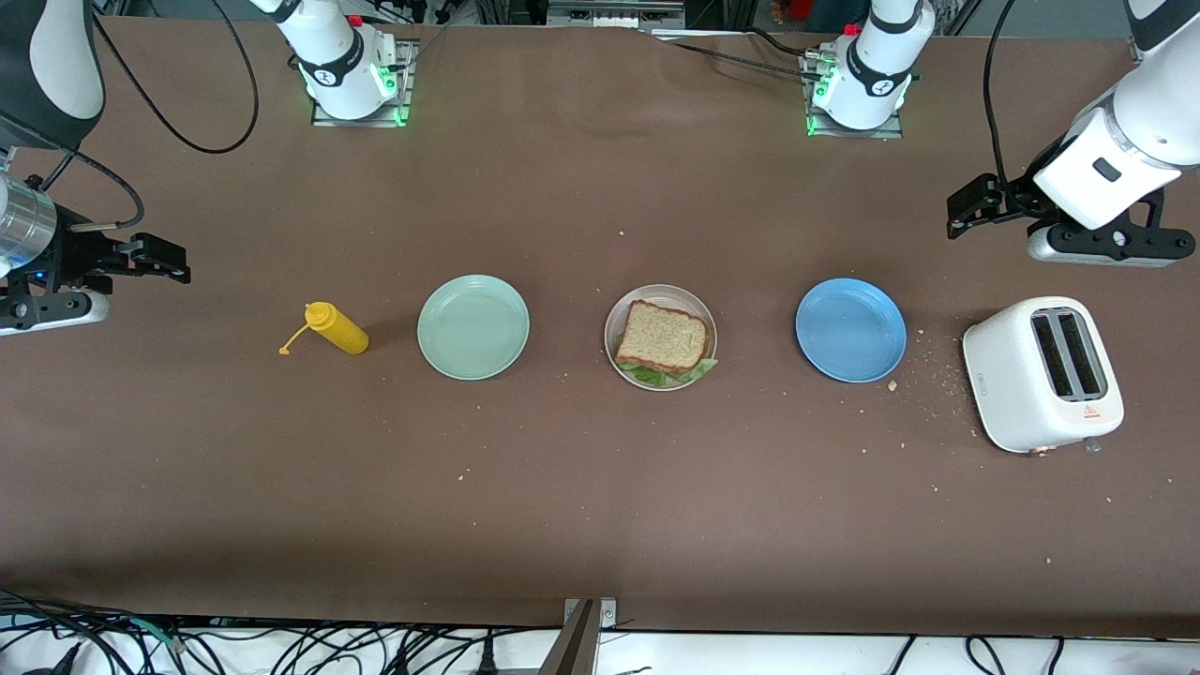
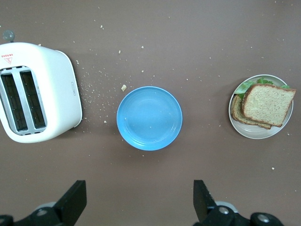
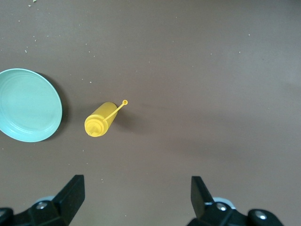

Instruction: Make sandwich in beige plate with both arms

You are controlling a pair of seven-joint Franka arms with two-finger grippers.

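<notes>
The sandwich [image 1: 662, 337] lies in the beige plate [image 1: 619, 319] at the middle of the table: a brown-crusted bread slice on top, a second slice under it, and green lettuce [image 1: 656, 377] poking out at the edge. The left wrist view shows the sandwich [image 2: 265, 104] on its plate [image 2: 256, 133]. My left gripper [image 1: 961, 214] hangs open and empty over bare table by the toaster, its fingers wide apart [image 2: 139, 197]. Over bare table at the right arm's end, my right gripper [image 1: 173, 261] is also open and empty [image 3: 136, 195].
A blue plate [image 1: 850, 329] [image 2: 149, 117] and a white toaster [image 1: 1042, 373] [image 2: 35, 92] stand toward the left arm's end, with crumbs between them. A mint-green plate [image 1: 472, 326] [image 3: 28, 104] and a yellow squeeze bottle [image 1: 337, 328] [image 3: 99, 120] lie toward the right arm's end.
</notes>
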